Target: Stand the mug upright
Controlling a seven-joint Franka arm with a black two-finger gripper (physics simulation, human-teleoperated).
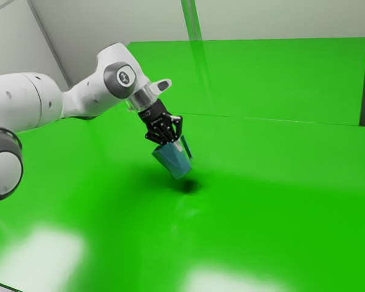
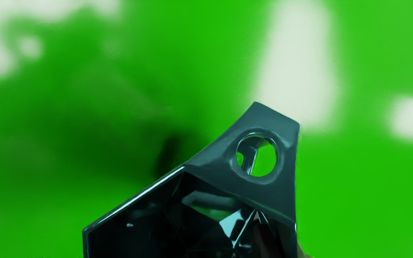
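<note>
My gripper (image 1: pixel 175 143) points down and toward the exterior view's right, holding the teal faceted mug (image 1: pixel 172 160) by its wall. The mug hangs tilted over the green table, its mouth facing up toward the hand and a dark shadow below it. Its handle stands on the side toward the exterior view's right. In the wrist view I look into the dark inside of the mug (image 2: pixel 242 190), with the handle and its round hole beyond the rim. One finger of my gripper (image 2: pixel 281 239) is inside the mug, the other outside, with the wall between them.
The glossy green table (image 1: pixel 280 231) spreads under the arm, with bright reflections near the exterior view's bottom edge. A raised green panel (image 1: pixel 261 79) stands behind it, against pale walls.
</note>
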